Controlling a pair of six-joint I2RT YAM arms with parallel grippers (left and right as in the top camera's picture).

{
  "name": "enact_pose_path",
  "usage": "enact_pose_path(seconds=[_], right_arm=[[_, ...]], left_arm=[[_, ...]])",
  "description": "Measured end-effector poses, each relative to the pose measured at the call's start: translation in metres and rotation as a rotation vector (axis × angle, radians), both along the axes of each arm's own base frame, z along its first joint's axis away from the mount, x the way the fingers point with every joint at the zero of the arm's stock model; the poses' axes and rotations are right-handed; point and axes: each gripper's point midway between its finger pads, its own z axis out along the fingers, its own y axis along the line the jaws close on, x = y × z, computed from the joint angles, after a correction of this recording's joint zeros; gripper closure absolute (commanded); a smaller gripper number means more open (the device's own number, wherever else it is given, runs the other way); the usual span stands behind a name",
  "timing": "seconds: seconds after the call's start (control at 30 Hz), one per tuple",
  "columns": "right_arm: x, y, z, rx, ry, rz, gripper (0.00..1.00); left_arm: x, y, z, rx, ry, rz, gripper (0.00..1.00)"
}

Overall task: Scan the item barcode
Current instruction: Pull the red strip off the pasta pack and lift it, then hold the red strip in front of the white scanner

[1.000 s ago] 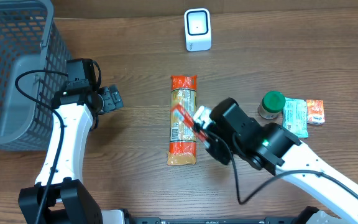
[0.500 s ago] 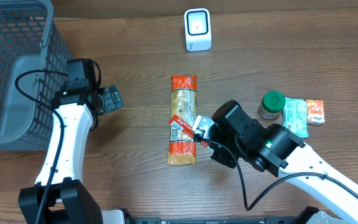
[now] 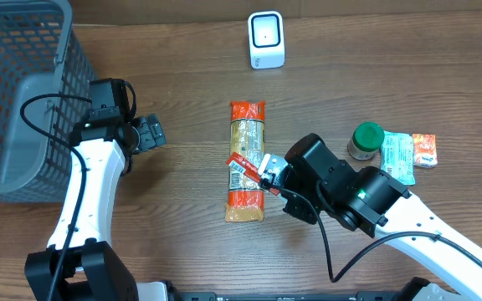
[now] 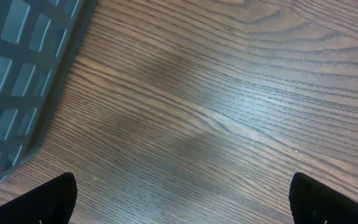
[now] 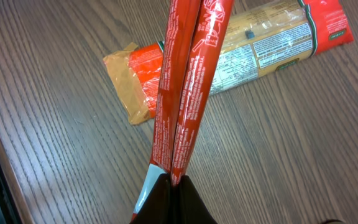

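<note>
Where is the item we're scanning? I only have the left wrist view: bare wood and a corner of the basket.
Observer: The right fingers are shut on a red packet, held over a long package lying mid-table.
Operator: And the scanner?
Observer: The white scanner stands at the table's far edge, beyond the long package's far end.
Operator: Anything else out there?
Observer: A green-lidded jar stands on the robot's right side, with flat sachets right beside it.

Overhead top-down, far; wrist cams close, angled at table [image 4: 229,93].
</note>
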Motion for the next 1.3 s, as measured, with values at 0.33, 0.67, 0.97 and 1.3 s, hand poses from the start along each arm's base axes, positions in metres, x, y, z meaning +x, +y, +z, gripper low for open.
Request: enact_pose_path(seconds=[0.33, 0.67, 0.97, 1.3], right_arm=[[0.041, 0.008, 0.021, 0.097, -0.122, -0.221, 0.97], [0.085, -0.028, 0.073, 0.088, -0.192, -0.420, 0.97], [0.169, -0.024, 0.117, 0.005, -0.305, -0.486, 0.96], [0.248, -0.023, 0.073, -0.256, -0.540, -0.482, 0.96]], left_arm=[[0.000, 0.000, 0.000, 0.000, 0.000, 0.000, 0.00], [0.000, 0.000, 0.000, 0.000, 0.000, 0.000, 0.00], [0.000, 0.000, 0.000, 0.000, 0.000, 0.000, 0.00], [0.000, 0.000, 0.000, 0.000, 0.000, 0.000, 0.00]])
